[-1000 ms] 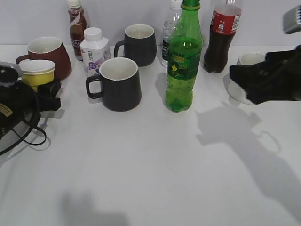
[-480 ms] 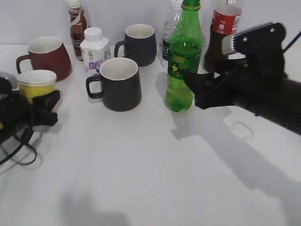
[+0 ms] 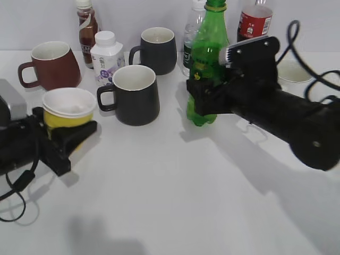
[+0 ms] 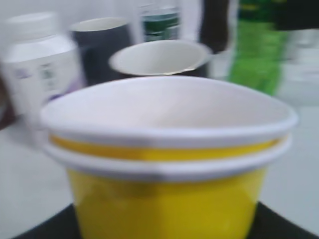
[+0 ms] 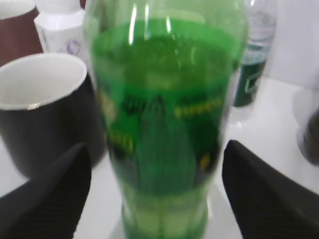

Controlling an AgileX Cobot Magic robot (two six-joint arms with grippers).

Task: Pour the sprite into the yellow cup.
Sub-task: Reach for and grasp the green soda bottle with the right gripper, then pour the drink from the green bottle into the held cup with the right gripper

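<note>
The sprite (image 3: pixel 208 53) stands upright at the back middle, a tall green bottle with a green cap. My right gripper (image 3: pixel 204 103) is open around its lower body. In the right wrist view the sprite (image 5: pixel 164 124) fills the middle, and the black fingers (image 5: pixel 55 194) stand on either side with a gap to the bottle. The yellow cup (image 3: pixel 69 109) is at the left, upright, with a white rim and inside. My left gripper (image 3: pixel 69 135) is shut on its lower part. In the left wrist view the yellow cup (image 4: pixel 164 199) fills the frame.
Two dark mugs (image 3: pixel 135 95) (image 3: pixel 158 50) stand left of the sprite. A dark red mug (image 3: pixel 53 66), a white milk bottle (image 3: pixel 106 56) and a brown drink bottle (image 3: pixel 87 29) are at the back left. A cola bottle (image 3: pixel 254 24), a clear water bottle (image 3: pixel 192 32) and a white cup (image 3: pixel 295 69) are behind my right arm.
My right arm has swung in from the right and set its open fingers around the sprite. My left gripper has carried the yellow cup rightward and toward the front.
</note>
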